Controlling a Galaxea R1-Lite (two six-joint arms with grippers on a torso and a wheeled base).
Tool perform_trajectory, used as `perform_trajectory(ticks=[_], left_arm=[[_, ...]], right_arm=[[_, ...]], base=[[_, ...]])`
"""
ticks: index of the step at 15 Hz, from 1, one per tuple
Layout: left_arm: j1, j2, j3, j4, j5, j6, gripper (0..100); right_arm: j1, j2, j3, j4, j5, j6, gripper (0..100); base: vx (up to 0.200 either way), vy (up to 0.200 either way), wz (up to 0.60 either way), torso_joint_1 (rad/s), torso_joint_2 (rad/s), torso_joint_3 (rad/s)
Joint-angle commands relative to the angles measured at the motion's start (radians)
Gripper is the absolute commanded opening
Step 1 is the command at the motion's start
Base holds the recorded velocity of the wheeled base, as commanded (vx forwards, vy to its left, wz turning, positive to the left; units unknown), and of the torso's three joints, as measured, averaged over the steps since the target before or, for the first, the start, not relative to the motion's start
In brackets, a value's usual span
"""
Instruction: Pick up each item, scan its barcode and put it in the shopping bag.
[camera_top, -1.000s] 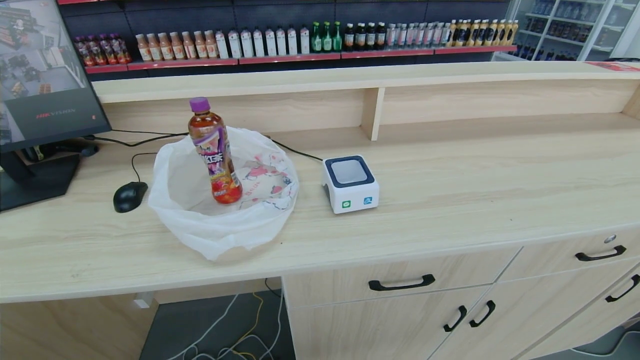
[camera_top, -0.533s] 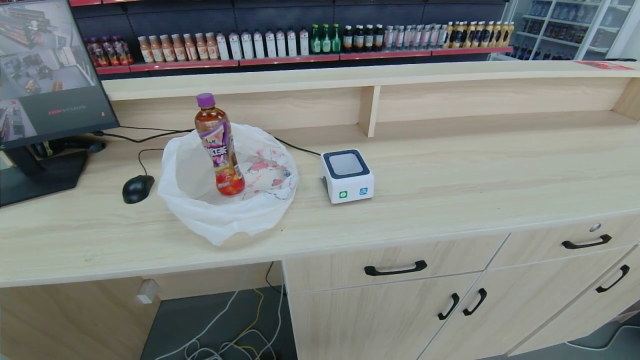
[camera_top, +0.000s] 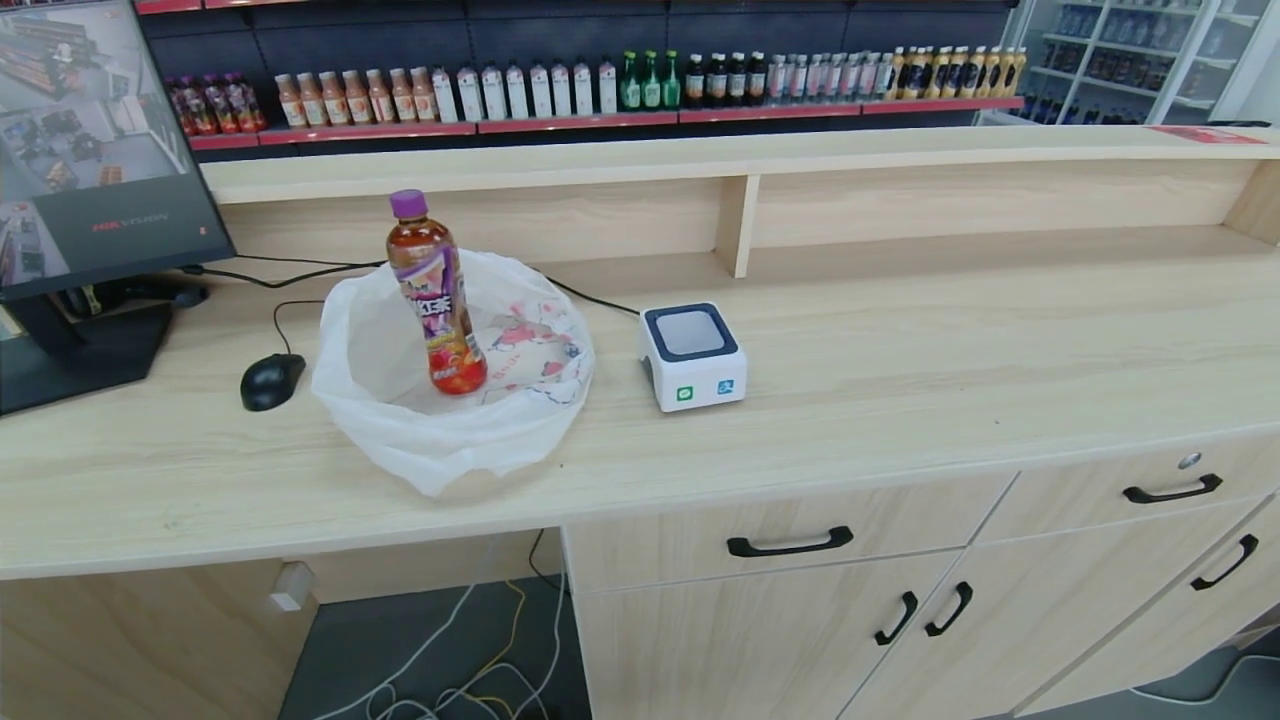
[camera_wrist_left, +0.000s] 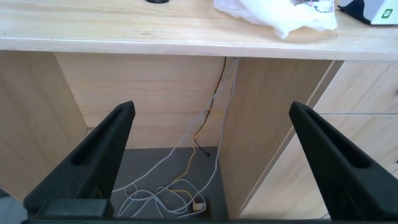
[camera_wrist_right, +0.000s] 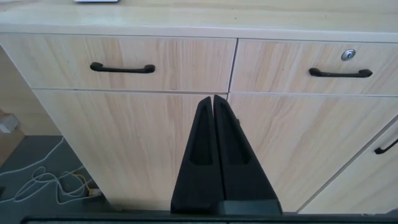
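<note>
A tea bottle (camera_top: 432, 290) with a purple cap stands upright inside the white shopping bag (camera_top: 455, 370) on the wooden counter (camera_top: 900, 350). The white barcode scanner (camera_top: 692, 356) sits on the counter just right of the bag. My left gripper (camera_wrist_left: 211, 155) is open and empty, held in front of the counter, a little higher than its top. My right gripper (camera_wrist_right: 213, 149) is shut with nothing in it, facing the drawer fronts (camera_wrist_right: 124, 62) under the counter.
A black mouse (camera_top: 270, 380) lies left of the bag, beside a monitor (camera_top: 90, 160) at the far left. Cables (camera_wrist_left: 180, 186) trail on the floor under the counter. Drawers with black handles (camera_top: 790, 545) sit below. Bottle shelves (camera_top: 600, 90) stand behind.
The head camera has shifted, so the whole scene sits slightly differently in the picture. The bottle, bag and scanner have not moved on the counter.
</note>
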Motion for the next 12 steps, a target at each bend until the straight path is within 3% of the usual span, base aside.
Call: perform_trajectory(ticks=[1,12], left_arm=[[0.001,0.000,0.000,0.000,0.000,0.000,100],[0.001,0.000,0.000,0.000,0.000,0.000,100]], right_arm=[[0.001,0.002,0.000,-0.001,0.000,-0.001,0],[0.001,0.002,0.000,0.000,0.001,-0.004,0]], base=[[0.000,-0.200,0.00,0.007,-0.01,0.002],[0.000,0.000,0.00,0.000,0.00,0.000]])
